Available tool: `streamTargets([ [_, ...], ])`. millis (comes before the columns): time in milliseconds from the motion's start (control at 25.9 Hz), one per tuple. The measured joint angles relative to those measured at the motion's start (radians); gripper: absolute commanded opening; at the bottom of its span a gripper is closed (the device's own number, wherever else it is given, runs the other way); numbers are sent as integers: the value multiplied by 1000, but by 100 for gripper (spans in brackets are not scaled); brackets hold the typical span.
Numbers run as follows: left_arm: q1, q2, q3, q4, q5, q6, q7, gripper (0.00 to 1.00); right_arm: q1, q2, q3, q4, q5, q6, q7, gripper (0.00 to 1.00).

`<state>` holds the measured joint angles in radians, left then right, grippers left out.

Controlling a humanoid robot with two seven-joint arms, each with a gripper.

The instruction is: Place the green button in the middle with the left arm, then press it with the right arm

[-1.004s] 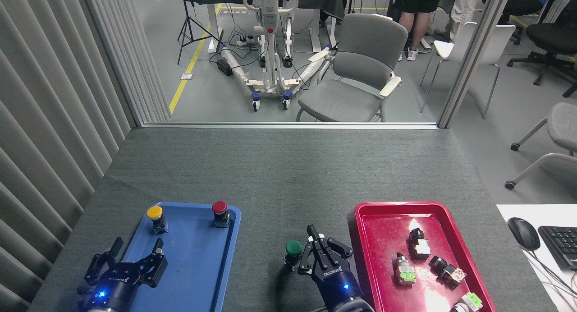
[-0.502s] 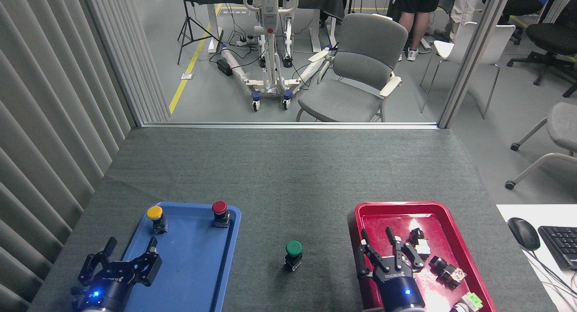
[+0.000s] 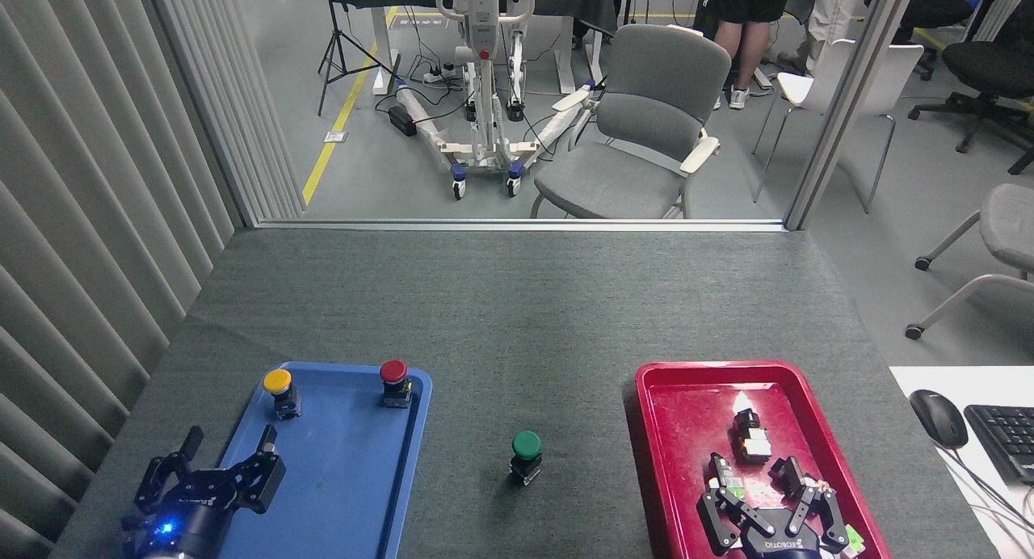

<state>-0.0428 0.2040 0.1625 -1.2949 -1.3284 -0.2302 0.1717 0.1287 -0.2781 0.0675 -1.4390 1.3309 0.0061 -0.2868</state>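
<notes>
The green button (image 3: 527,454) stands upright on the bare grey-green cloth of the middle (image 3: 517,341), between the two trays, with nothing touching it. My left gripper (image 3: 228,443) is open at the bottom left, over the near left edge of the blue tray (image 3: 347,494), its fingers empty. My right gripper (image 3: 757,470) is open low over the red tray (image 3: 687,430) at the bottom right, fingers spread above the small parts there. Both grippers are well apart from the button.
A yellow-capped switch (image 3: 279,391) and a red-capped switch (image 3: 395,382) stand at the far end of the blue tray. Several small switches (image 3: 753,436) lie in the red tray. A mouse (image 3: 937,418) and keyboard (image 3: 1002,438) sit on a white desk at the right.
My right gripper has left the green button and swung right and back over the red tray. My left gripper drifted slightly toward the bottom left. The button has stayed put.
</notes>
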Motion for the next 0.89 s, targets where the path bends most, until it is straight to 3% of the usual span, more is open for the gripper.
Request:
streamTargets([
  [502, 0, 0, 18, 32, -1, 0, 11, 100, -1, 4, -4, -3, 46, 11, -10, 100],
  [888, 0, 1, 40, 56, 0, -2, 13, 100, -5, 12, -5, -1, -7, 5, -18, 100],
])
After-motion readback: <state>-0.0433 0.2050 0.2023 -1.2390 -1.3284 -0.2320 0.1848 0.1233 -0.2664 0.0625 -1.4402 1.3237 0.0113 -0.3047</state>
